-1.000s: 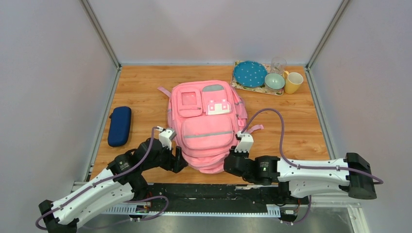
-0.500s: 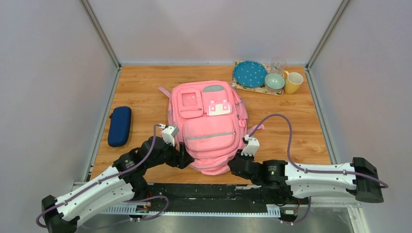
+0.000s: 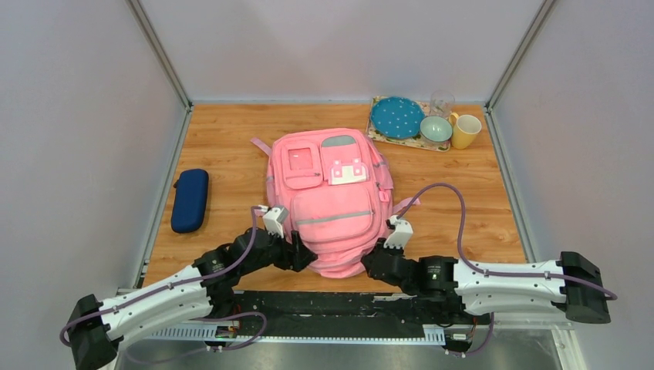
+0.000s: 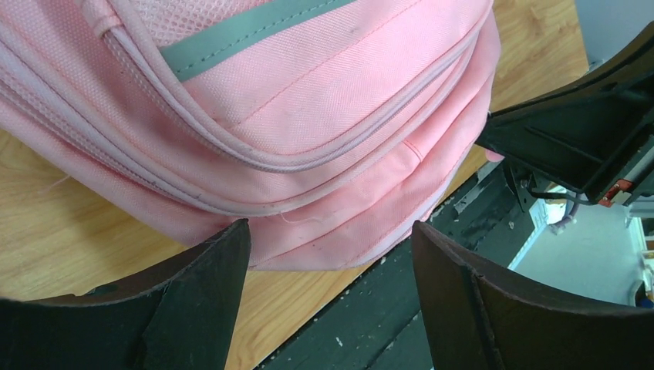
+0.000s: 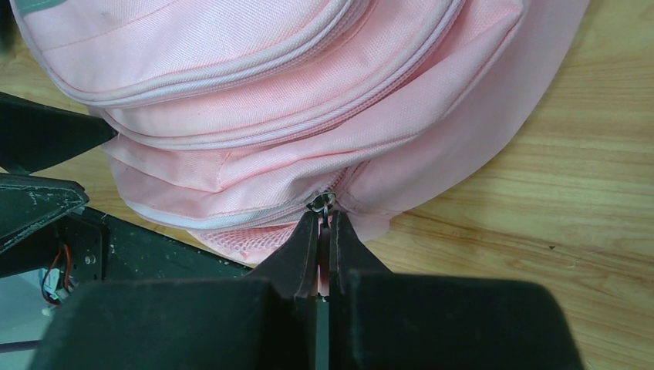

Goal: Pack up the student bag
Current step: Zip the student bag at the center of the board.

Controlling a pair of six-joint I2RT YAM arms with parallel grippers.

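Student bag [image 3: 328, 200] lies flat on the worktop [image 3: 231, 146], front pockets up. Its bottom end reaches the near edge, directly ahead of both grippers and between them. Its zips look shut from here, so I judge the step in hand to be opening a compartment before anything goes in.

Well off to the left of the left gripper lies a navy case [image 3: 190, 200], untouched, which is probably what gets packed.

At the bag's lower left corner, the left gripper [image 4: 330, 231] is spread wide and grips nothing. The bag's rounded bottom seam fills the gap just ahead of its fingertips, but whether they touch the fabric I cannot tell.

At the lower right corner, the right gripper [image 5: 324, 227] has its jaws pressed together, with a thin pink tab showing between them. Right at its tips sits the zip pull [image 5: 322, 204], a small metal ring at the end of a zip line, and the tab appears to hang from it. I take this gripper to be pinched on the pull.

The next move calls for drawing the pull steadily along its track, away from the corner, without the tab slipping free. The left gripper would do well to close on the bottom seam first, so that the soft bag does not slide after the pull.
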